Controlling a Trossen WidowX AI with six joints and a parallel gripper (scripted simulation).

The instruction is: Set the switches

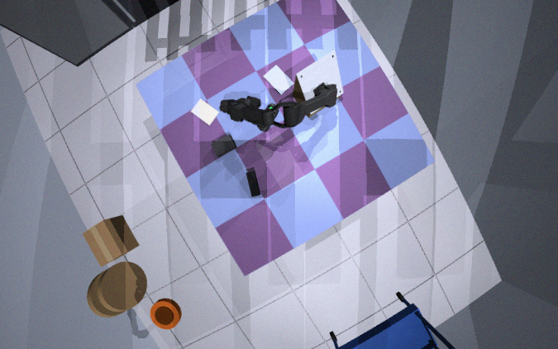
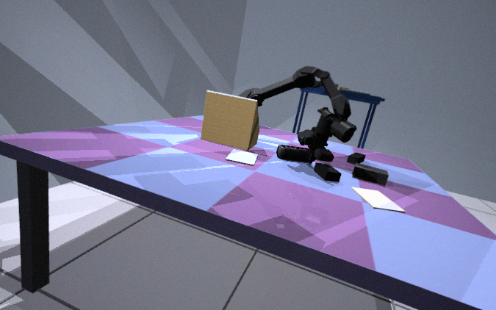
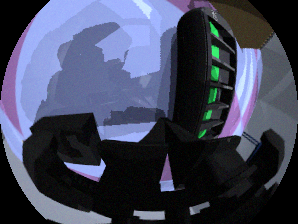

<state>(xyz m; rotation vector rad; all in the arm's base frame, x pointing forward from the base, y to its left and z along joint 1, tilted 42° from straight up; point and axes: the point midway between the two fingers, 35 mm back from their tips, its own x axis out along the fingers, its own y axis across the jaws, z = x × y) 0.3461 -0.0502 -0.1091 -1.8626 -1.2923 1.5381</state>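
- Top view: the arm [image 1: 317, 103] [image 2: 280, 87] reaches over the checkered table [image 1: 311, 217] [image 2: 126, 192], hiding most of the controller [image 1: 269, 106] [image 2: 293, 153] [image 3: 192, 75]; a bit of green shows beside the wrist.
- Exterior: controller is on the table, just beside the low gripper [image 1: 250, 102] [image 2: 311, 156] [image 3: 165, 127]. Can't tell whether they touch.
- Gripper jaws clenched, nothing between them.
- Wrist cam: controller sits right of the fingertips, switch row in sight, six green patches. Can't read which ends are down. Label out of sight.
- Tan-sided panel [image 1: 319, 74] [image 2: 229, 119] stands by the arm's rear, white card [image 1: 277, 79] [image 2: 242, 157] flat near it.
- Cream card [image 1: 204, 112] [image 2: 378, 199] lies flat, well apart from the white one.
- Exterior also shows three loose dark blocks: near block [image 2: 326, 172], long block [image 2: 369, 173], small block [image 2: 356, 158].
- Off the table: orange pot [image 1: 155, 314], blue cart [image 1: 388, 332] [image 2: 381, 99].
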